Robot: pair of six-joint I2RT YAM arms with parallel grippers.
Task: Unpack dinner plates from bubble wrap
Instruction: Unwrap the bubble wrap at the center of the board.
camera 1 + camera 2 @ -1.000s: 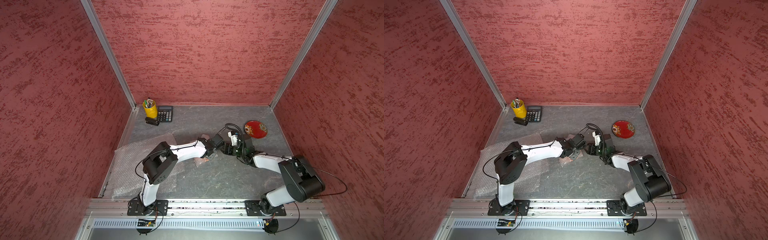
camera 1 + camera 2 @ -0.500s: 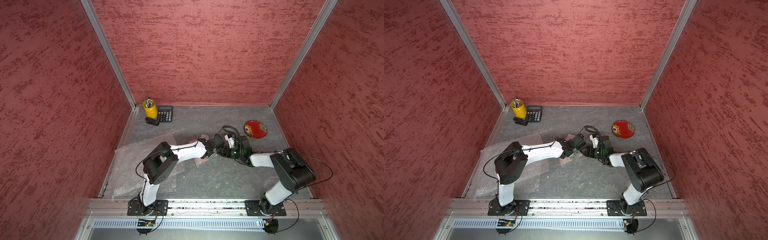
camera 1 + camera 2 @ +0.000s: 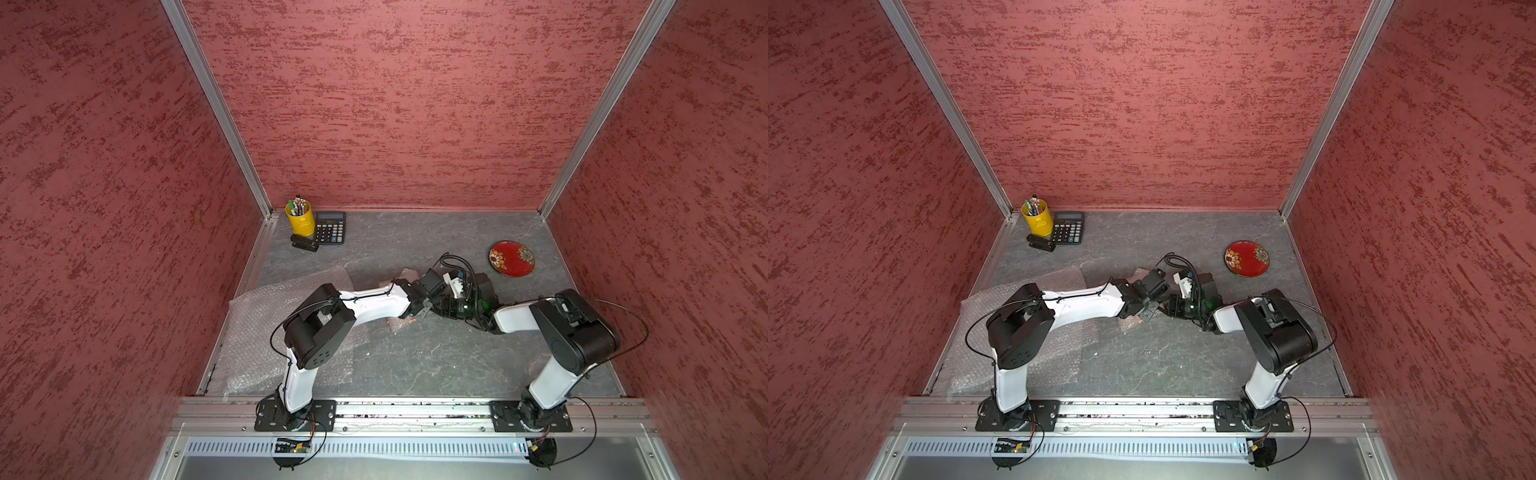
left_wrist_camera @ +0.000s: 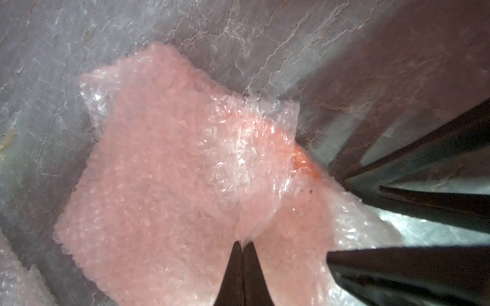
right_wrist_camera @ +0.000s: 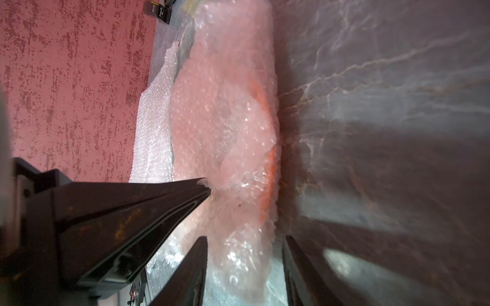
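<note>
A bundle of bubble wrap point(image 4: 164, 172) lies mid-table, and an orange dinner plate point(image 4: 302, 161) shows through it at one edge. My left gripper point(image 4: 242, 242) is shut on a raised fold of that wrap. My right gripper point(image 5: 245, 243) stands open with the bundle's edge between its fingers point(image 5: 196, 265), and a gap shows on each side. In both top views the two grippers meet over the bundle point(image 3: 397, 326), left gripper point(image 3: 422, 313) beside right gripper point(image 3: 439, 309). A bare red flowered plate point(image 3: 511, 258) lies at the back right. No black plate is in view.
A flat loose sheet of bubble wrap point(image 3: 257, 332) covers the left of the table under the left arm. A yellow pen cup point(image 3: 300, 218), a calculator point(image 3: 330, 227) and a small black object point(image 3: 304, 242) stand at the back left corner. Red walls close three sides.
My left gripper has closed on the fold of wrap. The right arm has swung left, bringing its gripper up to the bundle.
</note>
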